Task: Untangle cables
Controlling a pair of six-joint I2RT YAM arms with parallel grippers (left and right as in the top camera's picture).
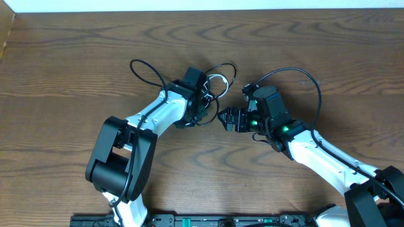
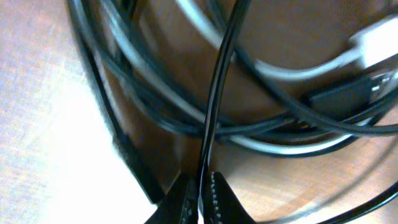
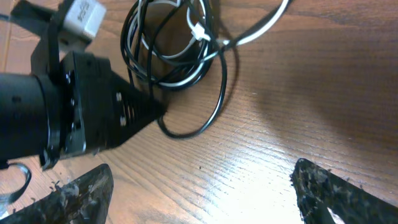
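Note:
A tangle of thin black and white cables (image 1: 216, 84) lies on the wooden table (image 1: 76, 69) at centre. My left gripper (image 1: 207, 99) sits over the tangle; in the left wrist view its fingers (image 2: 200, 198) are shut on one black cable (image 2: 214, 93) that runs up across the other loops. A white cable (image 2: 292, 70) and a black plug (image 2: 348, 93) lie under it. My right gripper (image 1: 226, 118) is open and empty just right of the tangle; the right wrist view shows its fingers (image 3: 199, 193) wide apart over bare wood, with the cable loops (image 3: 180, 56) ahead.
A thicker black arm wire (image 1: 148, 72) loops left of the tangle, and another (image 1: 309, 82) arcs above the right arm. The left arm's wrist body (image 3: 68, 112) fills the left side of the right wrist view.

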